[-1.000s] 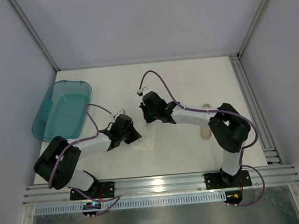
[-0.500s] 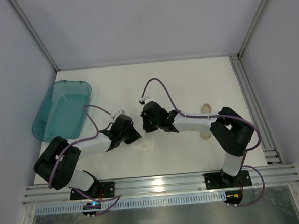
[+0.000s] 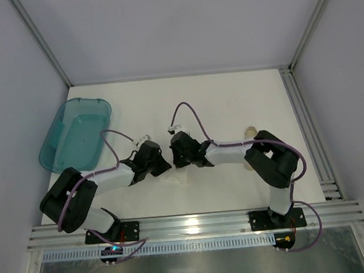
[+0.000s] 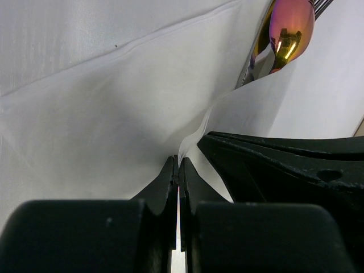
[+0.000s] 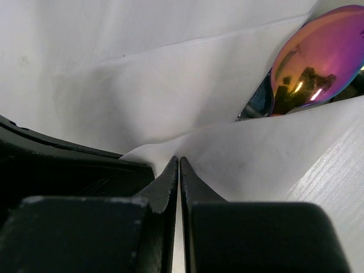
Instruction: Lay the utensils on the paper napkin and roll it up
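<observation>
The paper napkin (image 3: 178, 176) lies at the table's middle, between the two grippers. My left gripper (image 3: 163, 166) is shut on a raised edge of the napkin (image 4: 114, 114), which runs into its jaws (image 4: 179, 162). My right gripper (image 3: 177, 161) faces it, almost touching, and is shut at the fold of the napkin flap (image 5: 256, 153), at its jaw tips (image 5: 179, 161). The flap lies over the utensils. Only an iridescent purple-gold spoon bowl (image 4: 290, 28) (image 5: 318, 62), some dark fork tines (image 4: 324, 5) and a shiny knife blade stick out.
A translucent teal tub (image 3: 75, 134) stands at the left rear. A tan tube (image 3: 251, 131) shows behind the right arm's elbow, mostly covered. Aluminium rails run along the table's right (image 3: 306, 128) and near edges.
My right gripper has moved toward the near edge and the left gripper, carrying the napkin flap over the utensils. The left gripper has barely moved.
</observation>
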{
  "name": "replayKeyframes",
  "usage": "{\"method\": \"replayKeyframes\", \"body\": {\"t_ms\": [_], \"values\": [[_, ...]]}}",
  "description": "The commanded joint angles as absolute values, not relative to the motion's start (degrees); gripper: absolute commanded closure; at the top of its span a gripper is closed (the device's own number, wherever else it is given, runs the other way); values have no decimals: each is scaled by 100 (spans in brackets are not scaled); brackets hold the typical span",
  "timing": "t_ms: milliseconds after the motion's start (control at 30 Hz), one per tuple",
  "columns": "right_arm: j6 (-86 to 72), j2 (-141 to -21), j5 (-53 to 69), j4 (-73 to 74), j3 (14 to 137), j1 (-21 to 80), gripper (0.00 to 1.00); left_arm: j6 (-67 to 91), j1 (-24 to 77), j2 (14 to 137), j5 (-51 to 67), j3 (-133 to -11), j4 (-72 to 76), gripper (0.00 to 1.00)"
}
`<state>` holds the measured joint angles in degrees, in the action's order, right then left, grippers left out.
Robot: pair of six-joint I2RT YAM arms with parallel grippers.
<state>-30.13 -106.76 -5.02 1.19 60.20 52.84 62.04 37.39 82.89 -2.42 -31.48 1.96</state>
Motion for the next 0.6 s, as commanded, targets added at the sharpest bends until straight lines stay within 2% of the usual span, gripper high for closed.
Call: {"method": "replayKeyframes", "body": {"t_ms": [0, 167, 233, 367, 400, 433, 500, 567], "values": [[-2857, -10819, -817, 106, 5871, 5317, 96, 6204, 3744, 8350, -615, -2734, -985, 100], [-1909, -10863, -686, 35, 5950, 5282, 96, 6407, 3744, 8122, -448, -2610, -896, 100], [-1741, -10872, -510, 35, 6011, 5265, 96, 6416, 3744, 8051, -466, -2645, -940, 96], [-1670, -10890, -457, -141, 5985, 5265, 96, 6188, 3744, 7727, -641, -2951, -1282, 79], [-1679, -10898, -440, -158, 5942, 5265, 96, 6109, 3744, 7665, -807, -3040, -1579, 64], [-1705, -10898, -422, -219, 5915, 5265, 96, 6039, 3744, 7594, -896, -3154, -1747, 59], [-1792, -10881, -404, -281, 5863, 5265, 96, 5828, 3744, 7402, -1071, -3436, -2046, 49], [-1845, -10872, -378, -360, 5801, 5265, 96, 5714, 3744, 7278, -1352, -3524, -2381, 44]]}}
